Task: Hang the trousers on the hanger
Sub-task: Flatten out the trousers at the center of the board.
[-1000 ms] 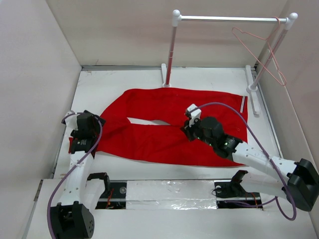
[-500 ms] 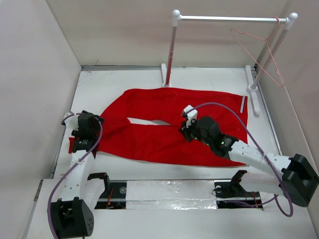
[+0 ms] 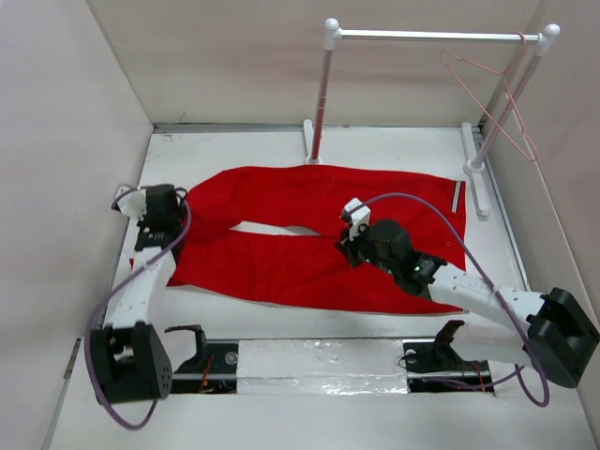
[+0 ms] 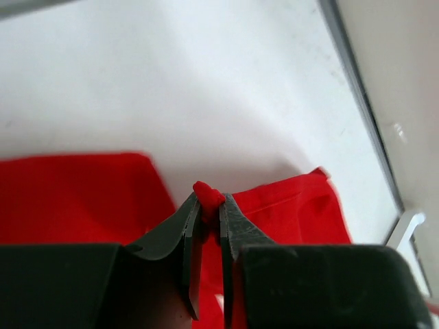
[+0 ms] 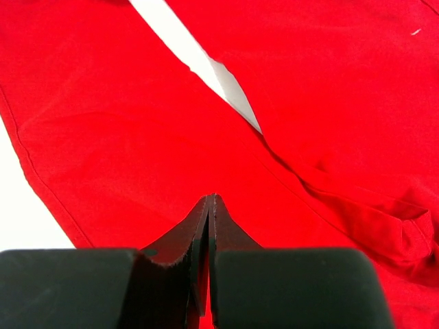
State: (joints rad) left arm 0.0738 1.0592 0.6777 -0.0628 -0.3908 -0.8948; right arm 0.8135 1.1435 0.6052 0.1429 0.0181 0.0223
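Bright red fabric trousers (image 3: 281, 258) are lying flat mid-table, legs pointing left. Left gripper (image 4: 209, 203) is pinching a left hem fold. Right gripper (image 5: 208, 202) is hovering fully closed above the trousers near the crotch, with no fold visibly caught. Thin pink wire hanger (image 3: 487, 94) is hanging far right. The cloth is looking light and limp, so hems should grip best.

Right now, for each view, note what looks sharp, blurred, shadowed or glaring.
Top external: even light, sharp, glare on the taped strip. Left wrist: left pincer soft-focused, shadow on the table beyond the trousers. Right wrist: trousers crisp, right pincer dark.
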